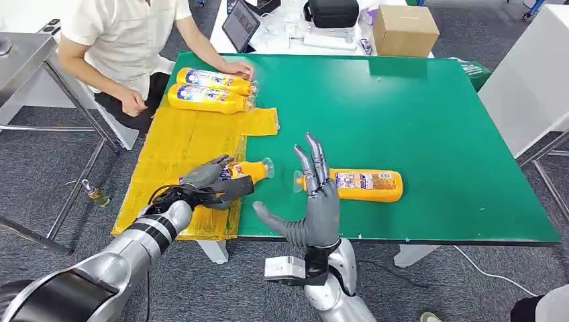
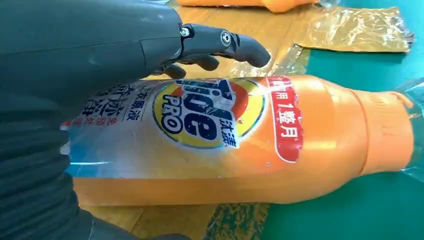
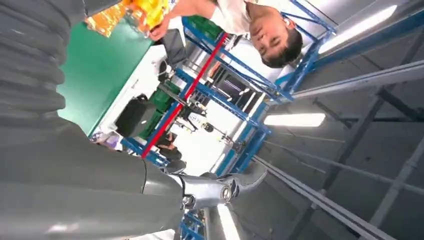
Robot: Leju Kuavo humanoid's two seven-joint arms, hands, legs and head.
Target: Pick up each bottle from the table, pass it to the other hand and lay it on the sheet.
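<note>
At the yellow sheet's edge, left robot hand around an orange bottle; right robot hand spread, empty.

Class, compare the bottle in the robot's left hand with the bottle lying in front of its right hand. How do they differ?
The held bottle is gripped by the left hand at the yellow sheet edge; the free bottle lies untouched on the green table, beyond the raised right hand. The held bottle's cap points right, the free bottle's left. Both are orange and lie on their sides.
</note>
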